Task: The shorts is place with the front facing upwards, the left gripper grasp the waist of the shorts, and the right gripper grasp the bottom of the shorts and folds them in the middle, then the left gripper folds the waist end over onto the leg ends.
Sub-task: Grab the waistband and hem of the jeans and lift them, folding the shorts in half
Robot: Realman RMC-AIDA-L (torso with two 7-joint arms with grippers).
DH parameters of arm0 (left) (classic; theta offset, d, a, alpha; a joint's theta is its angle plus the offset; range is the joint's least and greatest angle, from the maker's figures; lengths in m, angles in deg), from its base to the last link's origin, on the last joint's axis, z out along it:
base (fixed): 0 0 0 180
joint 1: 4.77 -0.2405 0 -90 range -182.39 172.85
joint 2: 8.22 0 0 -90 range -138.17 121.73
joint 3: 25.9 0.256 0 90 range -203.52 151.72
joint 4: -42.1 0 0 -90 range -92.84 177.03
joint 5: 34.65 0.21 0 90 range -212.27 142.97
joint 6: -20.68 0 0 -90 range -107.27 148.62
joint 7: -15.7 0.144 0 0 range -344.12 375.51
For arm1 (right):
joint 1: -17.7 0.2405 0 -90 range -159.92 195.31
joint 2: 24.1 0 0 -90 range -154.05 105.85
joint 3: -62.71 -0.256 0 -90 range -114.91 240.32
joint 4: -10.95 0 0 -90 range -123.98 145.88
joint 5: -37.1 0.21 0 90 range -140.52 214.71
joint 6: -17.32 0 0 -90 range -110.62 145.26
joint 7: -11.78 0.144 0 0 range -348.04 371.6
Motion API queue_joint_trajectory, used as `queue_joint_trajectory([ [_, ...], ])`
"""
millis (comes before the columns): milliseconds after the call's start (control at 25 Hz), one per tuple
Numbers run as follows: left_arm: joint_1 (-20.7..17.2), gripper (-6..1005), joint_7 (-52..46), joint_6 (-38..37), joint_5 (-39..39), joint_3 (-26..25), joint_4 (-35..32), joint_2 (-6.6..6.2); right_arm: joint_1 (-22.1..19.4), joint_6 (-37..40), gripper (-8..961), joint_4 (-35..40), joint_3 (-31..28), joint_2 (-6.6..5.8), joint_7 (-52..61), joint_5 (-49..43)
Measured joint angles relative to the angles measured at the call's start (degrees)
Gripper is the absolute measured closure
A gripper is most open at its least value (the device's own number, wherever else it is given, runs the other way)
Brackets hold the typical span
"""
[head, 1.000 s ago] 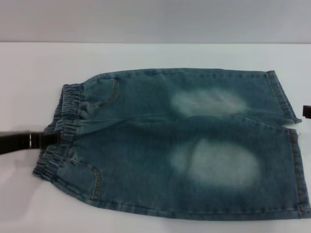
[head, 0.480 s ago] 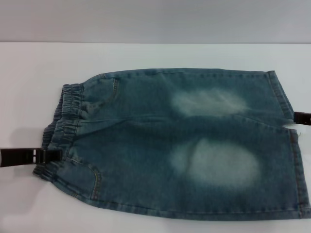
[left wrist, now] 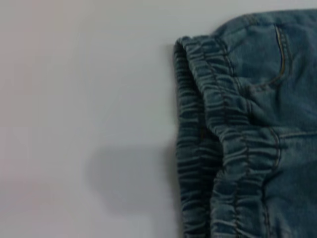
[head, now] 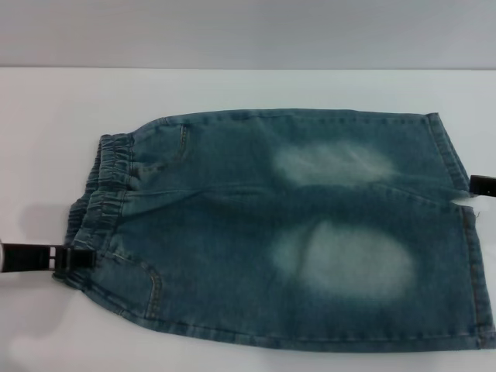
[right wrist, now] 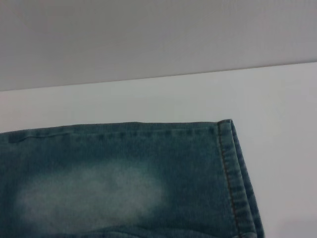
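The blue-green denim shorts [head: 294,232] lie flat on the white table, front up, showing two pale faded patches. The gathered waist [head: 105,186] points to the left and the straight leg hems [head: 474,271] to the right. My left gripper [head: 77,258] reaches in from the left edge and meets the waistband at its near corner. Only a small black tip of my right gripper [head: 482,186] shows at the right edge, beside the gap between the two hems. The left wrist view shows the ruffled waistband [left wrist: 218,139] close up. The far leg's hem [right wrist: 233,173] shows in the lower part of the right wrist view.
The white table [head: 232,89] runs back to a grey wall. The near right leg hem lies at the picture's right edge. Bare table surface shows to the left of the waistband [left wrist: 74,99] and beyond the far hem [right wrist: 277,109].
My left gripper has slid along the waistband from its middle to its near corner. The right gripper's tip has edged slightly inward toward the hems.
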State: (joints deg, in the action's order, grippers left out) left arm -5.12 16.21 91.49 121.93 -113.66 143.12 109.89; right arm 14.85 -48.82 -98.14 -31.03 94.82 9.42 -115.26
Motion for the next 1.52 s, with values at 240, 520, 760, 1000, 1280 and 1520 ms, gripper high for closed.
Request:
queue_joint_trajectory([
  [240,0.6,259,-1.3,0.3,0.1,1.6,-0.7,0.01,0.2,0.0,242,-0.1,-0.3,-0.06,-0.3,-0.1],
  [520,1.4,261,-1.8,1.7,0.2,2.2,-0.7,-0.05,0.3,0.0,242,-0.4,-0.5,-0.09,-0.5,-0.1],
  [760,1.9,360,-1.4,1.7,0.0,2.6,-1.6,-0.12,0.0,-0.3,241,-1.2,-0.6,-0.18,-0.6,-0.1],
  [1000,2.4,472,-1.3,1.9,0.0,2.7,-1.8,-0.13,-0.1,-0.5,242,-1.3,-0.7,-0.18,-0.6,-0.1],
  [1280,2.8,560,-1.7,3.2,-0.1,2.7,-0.9,-0.16,0.0,-7.5,242,-2.6,-1.4,-0.39,-0.7,-0.8],
  [1520,3.5,684,-1.8,3.5,-0.2,2.7,-0.7,-0.04,-0.6,-14.4,242,-3.7,-1.0,-0.16,-0.8,-3.2],
])
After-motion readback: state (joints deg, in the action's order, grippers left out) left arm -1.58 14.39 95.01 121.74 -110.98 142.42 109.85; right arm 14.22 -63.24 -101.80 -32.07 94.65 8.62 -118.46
